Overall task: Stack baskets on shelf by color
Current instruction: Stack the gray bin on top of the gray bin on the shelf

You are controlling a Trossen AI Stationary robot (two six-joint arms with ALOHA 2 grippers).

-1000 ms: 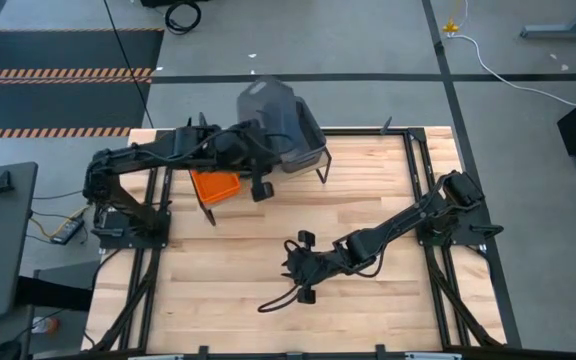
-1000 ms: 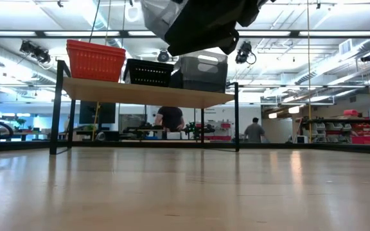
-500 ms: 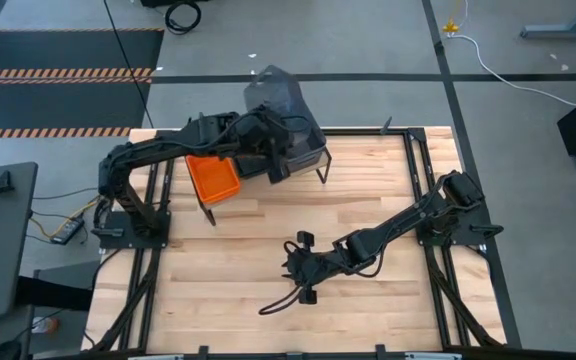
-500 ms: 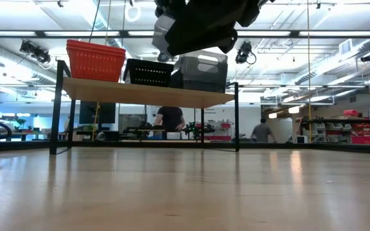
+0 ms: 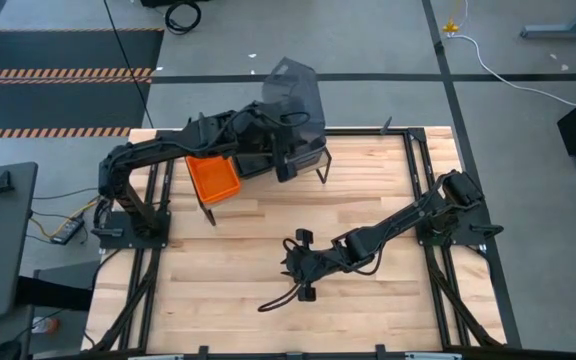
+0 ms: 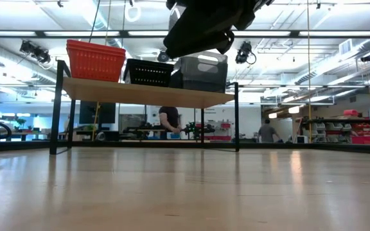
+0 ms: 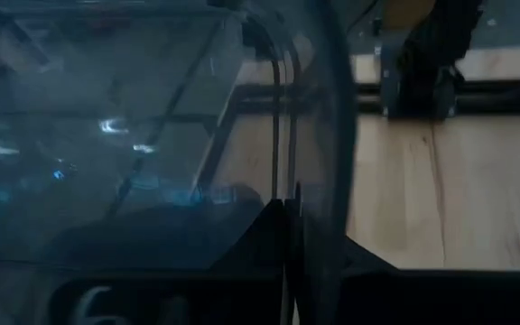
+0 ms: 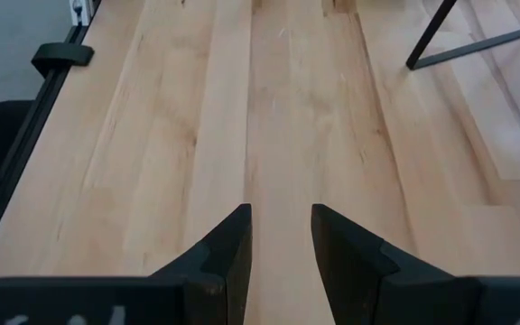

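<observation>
My left gripper (image 5: 288, 142) is over the right end of the shelf (image 6: 146, 94), shut on a translucent grey basket (image 5: 294, 92) that it holds tilted in the air. Below it a grey basket stack (image 6: 202, 70) stands on the shelf board, with black mesh baskets (image 6: 149, 72) in the middle and orange baskets (image 5: 215, 178) at the left end. In the left wrist view the grey basket's wall (image 7: 134, 135) fills most of the picture. My right gripper (image 8: 281, 236) is open, low over the middle of the table (image 5: 298, 265), and touches nothing. My left gripper pinches the grey basket's side wall near its rim (image 7: 319, 194) between its two fingers, one finger on each face of the wall. The basket is lifted clear and tilted, above the grey stack on the shelf. The fingertips themselves show through the wall.
The shelf stands on thin black legs (image 5: 326, 172) at the table's far edge. Bare wooden tabletop (image 8: 278, 108) lies in front of it. A dark cable (image 5: 280, 298) loops out from the right gripper. People move in the room behind the table (image 6: 169, 119).
My left gripper has moved toward the table's right and far edge, from over the orange and black baskets to over the grey stack, still shut on the grey basket. The basket has tipped more steeply and the orange baskets are less covered.
</observation>
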